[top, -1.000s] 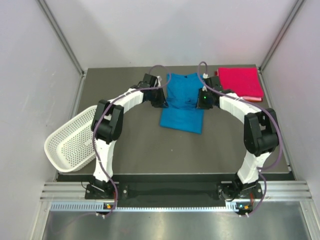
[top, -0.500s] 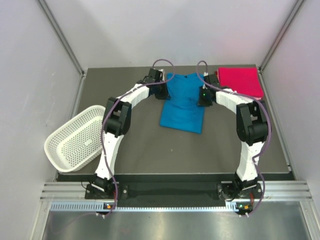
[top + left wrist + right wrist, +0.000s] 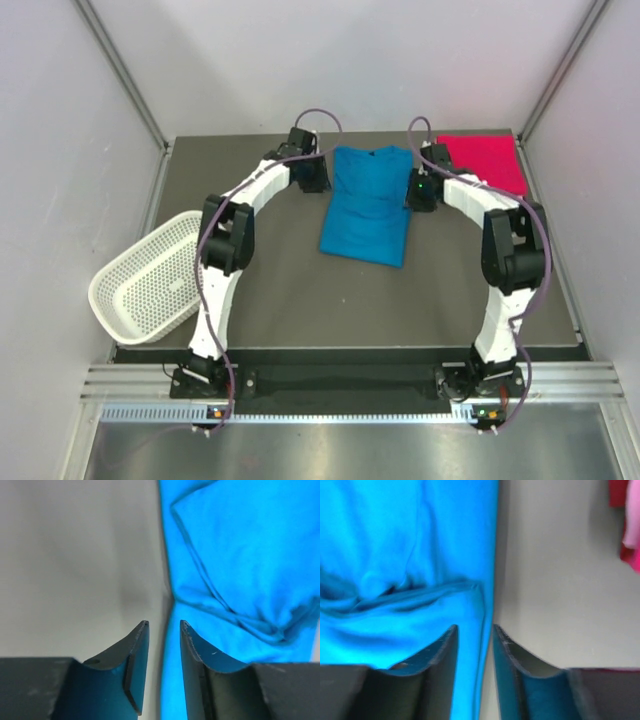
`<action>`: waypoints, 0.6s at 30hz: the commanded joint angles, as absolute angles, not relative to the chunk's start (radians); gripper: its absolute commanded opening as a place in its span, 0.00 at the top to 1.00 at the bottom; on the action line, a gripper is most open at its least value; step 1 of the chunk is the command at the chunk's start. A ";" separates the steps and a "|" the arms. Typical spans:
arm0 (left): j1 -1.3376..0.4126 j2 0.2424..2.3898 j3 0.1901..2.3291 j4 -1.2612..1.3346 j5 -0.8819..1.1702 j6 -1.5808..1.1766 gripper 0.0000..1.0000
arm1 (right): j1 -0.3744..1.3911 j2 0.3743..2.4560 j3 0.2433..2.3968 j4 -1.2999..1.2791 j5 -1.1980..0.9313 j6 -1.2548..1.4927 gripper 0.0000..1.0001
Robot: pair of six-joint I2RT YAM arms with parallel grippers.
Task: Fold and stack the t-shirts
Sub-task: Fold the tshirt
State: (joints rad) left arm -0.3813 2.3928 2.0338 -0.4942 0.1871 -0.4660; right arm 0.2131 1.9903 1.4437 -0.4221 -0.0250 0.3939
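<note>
1. Table (image 3: 280,290): dark grey top, walled in by pale panels, both arm bases at its near edge.

2. Left arm (image 3: 225,240) and right arm (image 3: 510,260): white and black. Each curves up from its base and reaches to the far middle of the table, one on either side of the blue garment.

3. White mesh basket (image 3: 145,280): plastic, tilted, at the left edge of the table and hanging partly over it. Well apart from both garments.

4. Blue t-shirt (image 3: 368,205): bright blue cloth lying flat at the far middle of the table, between the two grippers. The sides are folded inward into a narrow upright strip, and the near part lies slightly askew. The wrist views show creases and a folded-in flap along each long edge.

5. Pink-red t-shirt (image 3: 485,160): folded into a flat rectangle at the far right corner. It lies beside the right arm and clear of the blue one.

6. Left gripper (image 3: 164,623): at the blue t-shirt's left edge. Jaws stand a little apart, with nothing clamped between them. The cloth edge runs below the gap.

7. Right gripper (image 3: 475,626): at the blue t-shirt's right edge. Jaws stand a little apart over the cloth edge, not pinching it.
</note>
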 commanded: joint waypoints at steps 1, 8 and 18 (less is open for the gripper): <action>-0.377 2.221 2.017 -0.543 0.224 -0.430 0.63 | 0.210 1.823 1.409 -0.468 -0.063 0.406 0.63; -0.382 2.008 1.592 -0.425 0.371 -0.453 0.61 | 0.210 1.645 1.186 -0.456 -0.193 0.410 0.55; -0.383 1.928 1.319 -0.232 0.498 -0.483 0.61 | 0.212 1.549 0.940 -0.338 -0.325 0.385 0.55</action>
State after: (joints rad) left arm -0.3820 1.9800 1.3476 -0.3576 0.4328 -0.4767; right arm 0.2131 1.6089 0.9718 -0.4141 -0.2630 0.4004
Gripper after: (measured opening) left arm 0.393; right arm 0.452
